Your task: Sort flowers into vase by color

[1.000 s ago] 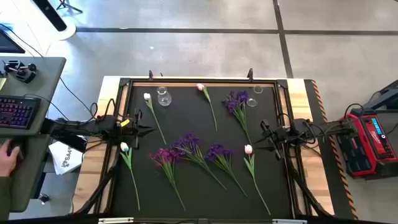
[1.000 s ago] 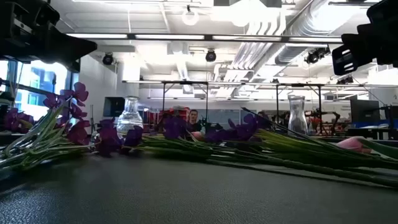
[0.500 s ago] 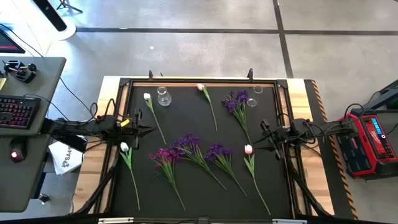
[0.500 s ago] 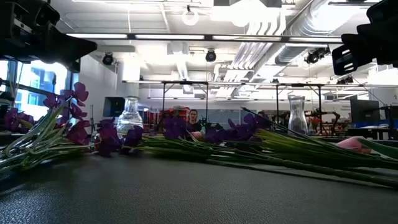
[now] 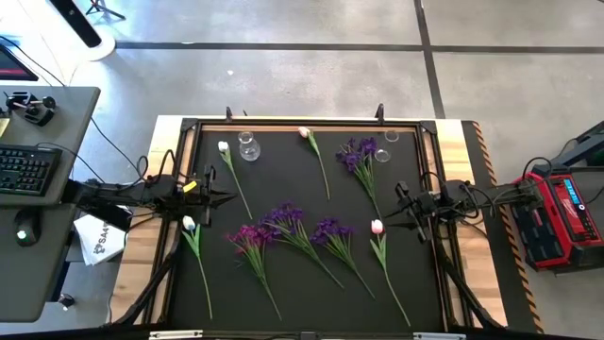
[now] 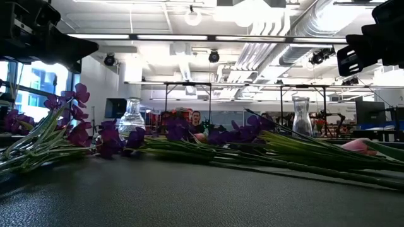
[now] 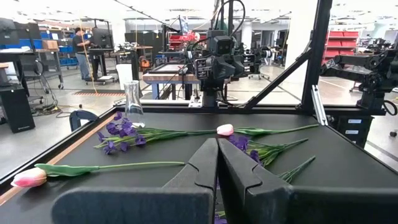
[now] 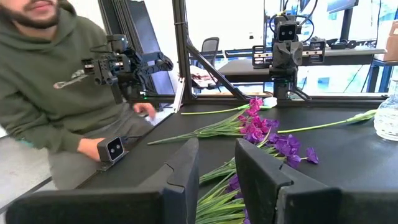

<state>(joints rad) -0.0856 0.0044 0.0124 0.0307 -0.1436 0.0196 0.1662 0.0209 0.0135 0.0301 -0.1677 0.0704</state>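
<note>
Artificial flowers lie flat on the black mat (image 5: 283, 170): white tulips (image 5: 224, 146) (image 5: 189, 224), pink tulips (image 5: 304, 132) (image 5: 377, 227), and purple clusters (image 5: 359, 151) (image 5: 253, 234) (image 5: 286, 217) (image 5: 330, 229). Two clear glass vases stand near the far edge, one at far left (image 5: 248, 146) and one at far right (image 5: 390, 139). My left gripper (image 5: 215, 198) (image 7: 217, 155) hovers shut over the mat's left edge, beside a white tulip. My right gripper (image 5: 394, 210) (image 8: 216, 162) hovers open at the right, next to a pink tulip. Neither touches anything.
A black frame rail (image 5: 302, 123) borders the mat, with wooden table margins (image 5: 142, 255) outside it. A desk with a keyboard (image 5: 24, 170) stands to the left and a red device (image 5: 562, 212) to the right. A person in a green hoodie (image 8: 56, 81) is beyond the table's near left side.
Both arms and all the flowers have kept still. A person's hand that lay on the desk left of the table has drawn back out of the high view.
</note>
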